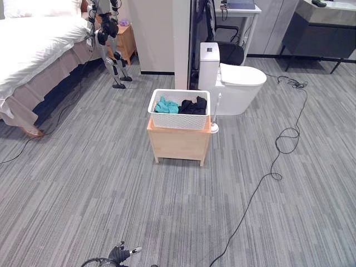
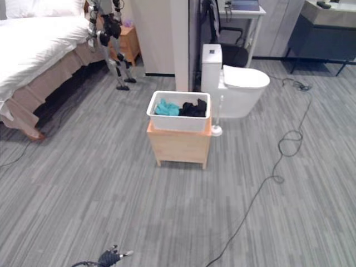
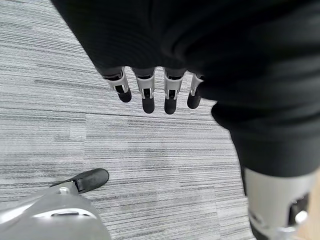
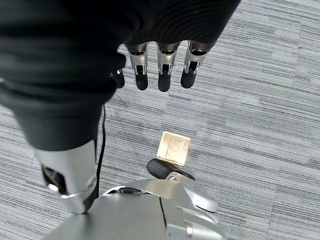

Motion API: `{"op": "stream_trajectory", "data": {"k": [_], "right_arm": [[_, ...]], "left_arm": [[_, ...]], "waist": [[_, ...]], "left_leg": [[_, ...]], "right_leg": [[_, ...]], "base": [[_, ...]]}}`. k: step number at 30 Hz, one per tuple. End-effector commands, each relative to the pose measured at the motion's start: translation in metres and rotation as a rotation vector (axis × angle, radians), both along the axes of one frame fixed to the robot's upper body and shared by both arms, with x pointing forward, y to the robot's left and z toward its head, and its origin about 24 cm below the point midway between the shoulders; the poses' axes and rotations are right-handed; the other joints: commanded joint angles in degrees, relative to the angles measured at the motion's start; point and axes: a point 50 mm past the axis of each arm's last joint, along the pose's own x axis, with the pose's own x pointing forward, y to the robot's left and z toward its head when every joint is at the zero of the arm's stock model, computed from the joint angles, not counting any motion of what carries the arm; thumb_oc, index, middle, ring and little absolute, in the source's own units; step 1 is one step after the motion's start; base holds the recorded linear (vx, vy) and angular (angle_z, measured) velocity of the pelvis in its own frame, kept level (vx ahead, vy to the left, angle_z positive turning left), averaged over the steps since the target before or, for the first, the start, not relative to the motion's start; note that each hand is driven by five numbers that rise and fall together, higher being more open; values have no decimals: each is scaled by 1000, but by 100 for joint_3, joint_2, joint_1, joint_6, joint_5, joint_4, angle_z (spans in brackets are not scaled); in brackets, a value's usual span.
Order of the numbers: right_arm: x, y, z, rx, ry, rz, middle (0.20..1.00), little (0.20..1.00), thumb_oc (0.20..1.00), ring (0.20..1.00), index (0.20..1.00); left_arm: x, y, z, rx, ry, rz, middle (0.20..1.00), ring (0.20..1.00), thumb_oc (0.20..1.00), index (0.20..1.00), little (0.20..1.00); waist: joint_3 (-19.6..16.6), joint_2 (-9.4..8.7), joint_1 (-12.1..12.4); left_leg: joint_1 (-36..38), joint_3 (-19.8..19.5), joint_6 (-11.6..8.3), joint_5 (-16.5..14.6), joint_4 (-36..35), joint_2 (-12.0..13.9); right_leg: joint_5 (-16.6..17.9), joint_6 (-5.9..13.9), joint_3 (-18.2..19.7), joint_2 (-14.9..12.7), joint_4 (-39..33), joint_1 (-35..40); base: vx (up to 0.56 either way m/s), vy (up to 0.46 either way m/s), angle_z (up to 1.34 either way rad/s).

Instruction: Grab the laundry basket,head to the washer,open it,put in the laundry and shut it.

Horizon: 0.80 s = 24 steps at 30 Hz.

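The white perforated plastic laundry basket (image 1: 179, 109), holding teal and black clothes, sits on a low light-wood cabinet (image 1: 179, 143) just in front of the white toilet (image 1: 236, 82). My left hand (image 3: 150, 87) and right hand (image 4: 160, 65) hang relaxed, fingers straight, empty, above the grey carpet.

Grey striped carpet floor (image 1: 111, 189) throughout, with a long black cable (image 1: 278, 150) snaking across its right side. A bed with white bedding (image 1: 33, 39) sits at the far left, a small orange-wood nightstand (image 1: 125, 41) beside it, and a white pillar (image 1: 181, 39) stands mid-room. White toilet (image 1: 233, 80) right of the pillar; white desk (image 1: 239, 11), black chair (image 1: 228, 50) and dark cabinet (image 1: 317, 25) lie behind, and a low light-wood cabinet (image 1: 179, 142) stands centre floor.
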Motion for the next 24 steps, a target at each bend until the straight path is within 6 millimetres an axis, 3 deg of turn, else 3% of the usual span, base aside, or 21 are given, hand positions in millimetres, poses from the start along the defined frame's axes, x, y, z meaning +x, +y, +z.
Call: {"op": "stream_trajectory", "data": {"k": [1, 9, 11, 13, 15, 17, 19, 20, 22, 24], "right_arm": [[-9, 7, -3, 3, 56, 0, 1000, 1000, 1000, 1000, 1000], [0, 2, -1, -8, 30, 10, 1000, 1000, 1000, 1000, 1000], [5, 1, 0, -9, 17, 26, 1000, 1000, 1000, 1000, 1000], [19, -5, 3, -31, -20, 44, 1000, 1000, 1000, 1000, 1000], [31, -10, 7, -49, -52, 56, 1000, 1000, 1000, 1000, 1000], [33, -13, 8, -59, -54, 62, 1000, 1000, 1000, 1000, 1000], [34, -13, 8, -62, -57, 69, 1000, 1000, 1000, 1000, 1000], [37, -13, 9, -65, -70, 76, 1000, 1000, 1000, 1000, 1000], [43, -12, 10, -60, -95, 68, 1000, 1000, 1000, 1000, 1000], [45, -12, 11, -58, -109, 48, 1000, 1000, 1000, 1000, 1000]], "left_arm": [[14, -1, 2, -1, -25, 32, 1000, 1000, 1000, 1000, 1000], [13, 2, 3, -18, -29, 64, 1000, 1000, 1000, 1000, 1000], [17, 3, 4, -26, -51, 80, 1000, 1000, 1000, 1000, 1000], [29, 0, 8, -36, -92, 75, 1000, 1000, 1000, 1000, 1000], [32, -1, 9, -44, -102, 79, 1000, 1000, 1000, 1000, 1000], [29, -1, 8, -50, -101, 92, 1000, 1000, 1000, 1000, 1000], [27, -1, 7, -54, -97, 97, 1000, 1000, 1000, 1000, 1000], [22, -1, 6, -56, -87, 114, 1000, 1000, 1000, 1000, 1000], [22, 0, 6, -53, -87, 123, 1000, 1000, 1000, 1000, 1000], [24, 2, 7, -48, -92, 136, 1000, 1000, 1000, 1000, 1000]], "waist": [[-54, -98, -42], [61, -114, 28], [187, -157, 58], [546, -207, 192], [661, -217, 245], [646, -222, 258], [608, -249, 291], [541, -240, 341], [523, -244, 379], [497, -288, 430]], "left_leg": [[-326, -447, -273, -146, -78, 54], [-242, -571, -376, 9, 19, 278], [-498, -663, -412, -99, 569, 351], [-1380, -941, -563, 288, 2023, 445], [-1838, -990, -516, 482, 2746, 387], [-1917, -601, -511, 281, 2467, 487], [-1895, -459, -448, 142, 2068, 456], [-1921, -418, -474, 373, 1180, 431], [-2094, -369, -485, 505, 454, 438], [-2276, -389, -513, 614, 373, 429]], "right_leg": [[519, 511, -630, -998, -368, 51], [312, 281, -409, -705, -368, 133], [261, 165, -344, -611, -368, 136], [194, -39, -421, -492, -368, 223], [144, -87, -534, -456, -368, 253], [7, -19, -586, -449, -368, 324], [-18, 31, -589, -494, -368, 320], [-100, 111, -595, -500, -368, 321], [-250, 160, -617, -495, -368, 382], [-323, 224, -613, -502, -368, 504]], "base": [[11, -88, 7], [17, -108, 10], [-58, -205, -3], [-89, -247, -3], [35, -119, 2], [185, -4, 5], [178, 88, 10], [240, 139, 3], [298, 157, 7], [344, 165, 0]]}}
